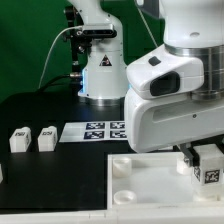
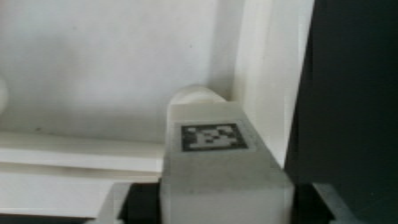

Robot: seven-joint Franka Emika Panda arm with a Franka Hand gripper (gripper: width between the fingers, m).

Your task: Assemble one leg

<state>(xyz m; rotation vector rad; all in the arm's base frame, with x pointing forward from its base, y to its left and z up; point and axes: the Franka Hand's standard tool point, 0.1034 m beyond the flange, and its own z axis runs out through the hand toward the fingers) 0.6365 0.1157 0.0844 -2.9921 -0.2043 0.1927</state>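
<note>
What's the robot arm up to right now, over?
Gripper closing on the leg. Leg over the white square piece, near its edge; contact unclear. Two other legs and the marker board sit well aside, nothing in the way.

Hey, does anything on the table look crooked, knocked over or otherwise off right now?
Nothing stands out. The two loose legs lie side by side, the marker board lies flat, and the gripper is closing on the leg at the square piece's edge.
</note>
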